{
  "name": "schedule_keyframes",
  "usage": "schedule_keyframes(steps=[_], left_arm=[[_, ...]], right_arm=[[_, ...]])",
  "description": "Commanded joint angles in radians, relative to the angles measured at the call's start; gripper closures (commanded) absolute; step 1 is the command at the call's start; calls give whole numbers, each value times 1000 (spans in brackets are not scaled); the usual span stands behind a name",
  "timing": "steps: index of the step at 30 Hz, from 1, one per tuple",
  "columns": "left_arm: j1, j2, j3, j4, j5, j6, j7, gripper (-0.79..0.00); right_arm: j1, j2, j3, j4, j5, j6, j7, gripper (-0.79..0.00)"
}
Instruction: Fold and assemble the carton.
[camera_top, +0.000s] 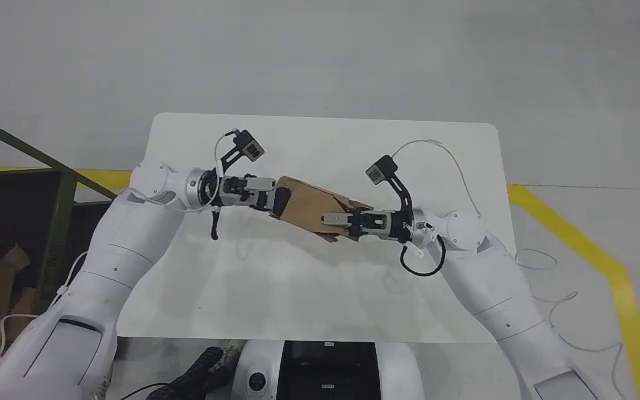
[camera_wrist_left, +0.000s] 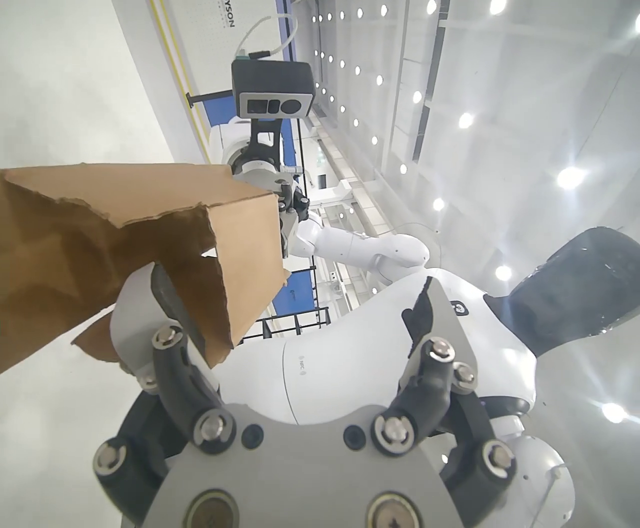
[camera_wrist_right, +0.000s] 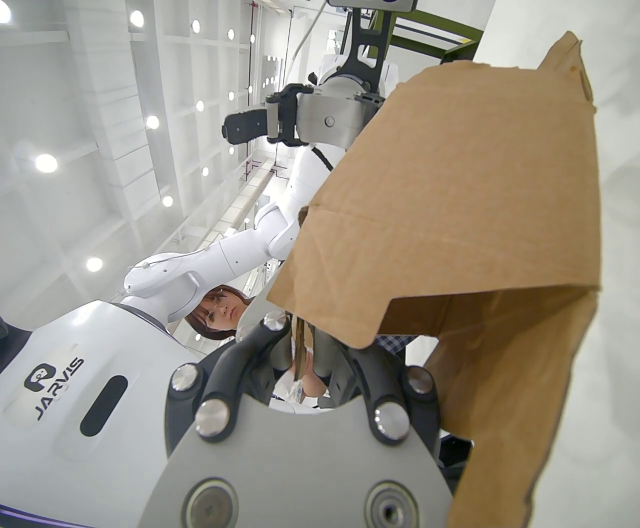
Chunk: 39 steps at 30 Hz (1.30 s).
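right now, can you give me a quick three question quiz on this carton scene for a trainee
1. True or false: the left claw is clamped shut.
2. Where is the carton? A) between the two claws, over the table; B) on the floor; C) alone at a table corner.
3. Fill in: the ___ claw pinches a carton flap.

Key:
1. False, it is wide open.
2. A.
3. The right claw.
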<state>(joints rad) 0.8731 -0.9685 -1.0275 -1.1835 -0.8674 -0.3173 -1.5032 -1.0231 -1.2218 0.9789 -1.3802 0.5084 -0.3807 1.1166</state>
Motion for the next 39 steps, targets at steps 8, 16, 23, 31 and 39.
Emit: schedule_keyframes(steps=[8, 16, 23, 31, 39], left_arm=[[-10, -20, 25, 14, -40, 33, -33, -785], [-22, -27, 44, 27, -58, 33, -33, -326], [-24, -28, 46, 32, -57, 33, -33, -74], [-25, -20, 71, 16, -17, 33, -33, 0], [-34, -10, 92, 8, 0, 33, -33, 0]], right_arm=[[15, -6, -14, 18, 21, 1, 22, 0], [26, -11, -21, 45, 52, -13, 46, 0], [34, -15, -27, 70, 73, -14, 71, 0], [47, -18, -29, 94, 84, -10, 94, 0], [67, -21, -30, 107, 82, 6, 104, 0]])
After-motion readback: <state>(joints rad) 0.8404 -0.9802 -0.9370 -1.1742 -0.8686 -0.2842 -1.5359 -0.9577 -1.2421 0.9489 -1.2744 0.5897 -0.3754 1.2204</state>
